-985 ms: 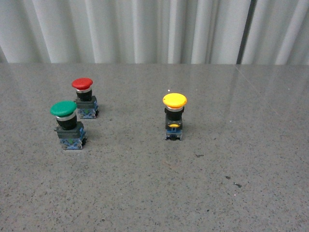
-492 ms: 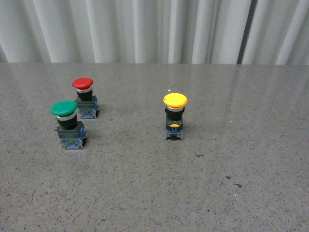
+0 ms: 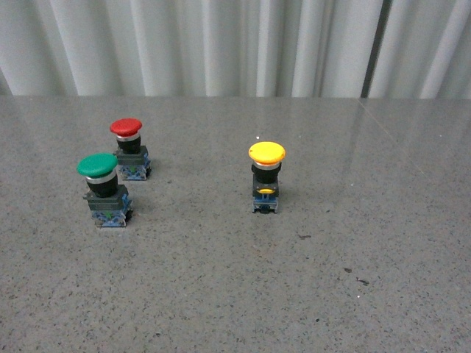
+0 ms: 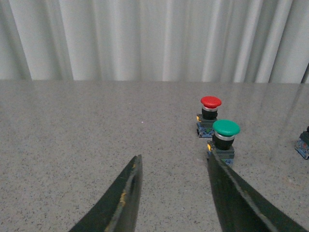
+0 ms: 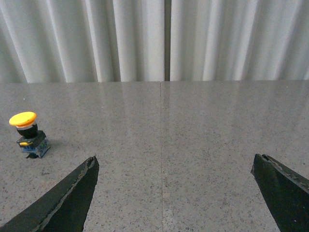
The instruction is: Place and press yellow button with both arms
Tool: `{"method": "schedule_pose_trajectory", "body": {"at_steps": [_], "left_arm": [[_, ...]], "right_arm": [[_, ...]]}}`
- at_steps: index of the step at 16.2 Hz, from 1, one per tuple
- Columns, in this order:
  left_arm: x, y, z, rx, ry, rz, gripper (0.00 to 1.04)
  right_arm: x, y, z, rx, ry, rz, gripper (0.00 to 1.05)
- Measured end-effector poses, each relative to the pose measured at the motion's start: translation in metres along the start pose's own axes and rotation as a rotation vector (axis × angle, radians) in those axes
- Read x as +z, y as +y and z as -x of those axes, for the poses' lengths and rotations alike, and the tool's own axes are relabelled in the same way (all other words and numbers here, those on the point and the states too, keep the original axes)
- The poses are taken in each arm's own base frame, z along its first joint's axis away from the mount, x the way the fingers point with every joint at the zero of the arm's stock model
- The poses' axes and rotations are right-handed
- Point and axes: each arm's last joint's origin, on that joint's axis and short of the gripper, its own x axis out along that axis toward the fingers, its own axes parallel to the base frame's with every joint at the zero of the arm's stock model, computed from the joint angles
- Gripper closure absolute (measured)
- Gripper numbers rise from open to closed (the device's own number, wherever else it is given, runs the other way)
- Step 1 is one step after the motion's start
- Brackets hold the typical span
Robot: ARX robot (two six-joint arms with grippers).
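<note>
The yellow button [image 3: 266,176] stands upright on the grey table near its middle, yellow cap up, blue base down. It also shows in the right wrist view [image 5: 28,133], far to one side of my open, empty right gripper [image 5: 175,162]. My left gripper [image 4: 174,159] is open and empty over bare table, with the green-capped switch just past one fingertip. Only an edge of the yellow button's base [image 4: 303,143] shows in the left wrist view. Neither arm shows in the front view.
A green-capped switch [image 3: 103,190] and a red-capped switch [image 3: 129,150] stand close together at the left of the table; both show in the left wrist view, the green switch [image 4: 224,140] nearer than the red switch [image 4: 208,115]. White pleated curtain [image 3: 221,44] behind the table.
</note>
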Motion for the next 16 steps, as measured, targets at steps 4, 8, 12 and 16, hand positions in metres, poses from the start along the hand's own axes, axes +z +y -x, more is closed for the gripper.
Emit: {"method": "schedule_pose_trajectory", "body": {"at_steps": [4,8,12,16], "left_arm": [[0.000,0.000,0.000,0.000,0.000,0.000,0.22],[0.000,0.000,0.000,0.000,0.000,0.000,0.07],[0.000,0.000,0.000,-0.001,0.000,0.000,0.07],[0.000,0.000,0.000,0.000,0.000,0.000,0.07]], "right_arm": [[0.000,0.000,0.000,0.000,0.000,0.000,0.07],[-0.001,0.000,0.000,0.029,0.037,-0.020,0.07],[0.077,0.017,-0.056,0.384,-0.055,-0.153,0.07],[0.089,0.111,-0.174,0.588,0.095,-0.087,0.07]]}}
